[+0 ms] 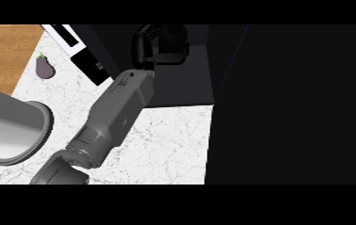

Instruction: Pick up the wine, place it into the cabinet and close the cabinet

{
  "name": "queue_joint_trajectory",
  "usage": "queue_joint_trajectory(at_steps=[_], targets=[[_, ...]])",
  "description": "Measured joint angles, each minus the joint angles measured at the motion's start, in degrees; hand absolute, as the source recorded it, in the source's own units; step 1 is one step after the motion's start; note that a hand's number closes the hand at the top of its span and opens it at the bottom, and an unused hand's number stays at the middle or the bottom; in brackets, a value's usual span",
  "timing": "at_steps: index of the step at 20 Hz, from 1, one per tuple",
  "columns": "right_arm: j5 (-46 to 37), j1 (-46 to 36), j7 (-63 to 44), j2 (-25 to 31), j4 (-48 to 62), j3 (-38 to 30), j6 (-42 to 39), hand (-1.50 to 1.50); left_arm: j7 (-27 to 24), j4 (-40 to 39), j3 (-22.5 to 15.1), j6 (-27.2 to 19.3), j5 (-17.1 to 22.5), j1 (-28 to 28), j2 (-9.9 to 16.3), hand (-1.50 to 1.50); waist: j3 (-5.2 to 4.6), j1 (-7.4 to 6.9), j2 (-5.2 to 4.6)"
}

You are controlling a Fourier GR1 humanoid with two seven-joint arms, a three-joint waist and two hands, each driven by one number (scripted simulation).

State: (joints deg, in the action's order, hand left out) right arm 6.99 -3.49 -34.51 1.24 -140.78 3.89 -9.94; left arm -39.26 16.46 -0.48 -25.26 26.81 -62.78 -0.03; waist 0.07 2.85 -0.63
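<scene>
One arm in view: a grey forearm [115, 118] comes up from the lower left and reaches into the dark cabinet [181, 78]; I judge it to be the left arm from where it enters, though I cannot be sure.
Left hand: the black left hand [161, 43] sits deep inside the cabinet opening, its fingers curled round something dark.
Wine: the wine [175, 35] is hard to separate from the hand and the dark interior; it appears to be the dark shape the fingers wrap, held inside the cabinet. Whether it stands on the cabinet floor I cannot tell.
Why held so: the arm stretches far in, likely so the bottle lands well back and the door can swing past it.
Door: the large black panel [285, 106] at the right looks like the open cabinet door, not yet closed.
Right hand: not visible.
Bench: the white marbled bench [170, 144] carries an aubergine [45, 68] well apart at the left, and a grey basin rim [38, 130].
</scene>
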Motion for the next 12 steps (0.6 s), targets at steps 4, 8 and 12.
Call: queue_joint_trajectory(at_steps=[4,8,12], targets=[[0.1,0.1,-0.2,-0.1,0.0,0.3,-0.1,-1.5,-0.5,-1.8,1.2,1.3,1.3,-1.0,0.0,1.5,0.07,0.26,0.01],[0.3,1.8,1.5,-0.2,0.1,0.2,-1.3,-1.5,-1.8,-3.5,2.6,2.5,1.8,-1.7,0.0,1.5,0.1,0.57,-0.09],[0.4,0.9,0.9,-0.3,0.1,0.7,-1.2,-1.5,-3.7,-5.2,3.4,2.9,1.8,-2.0,0.1,1.5,0.08,0.81,-0.2]])
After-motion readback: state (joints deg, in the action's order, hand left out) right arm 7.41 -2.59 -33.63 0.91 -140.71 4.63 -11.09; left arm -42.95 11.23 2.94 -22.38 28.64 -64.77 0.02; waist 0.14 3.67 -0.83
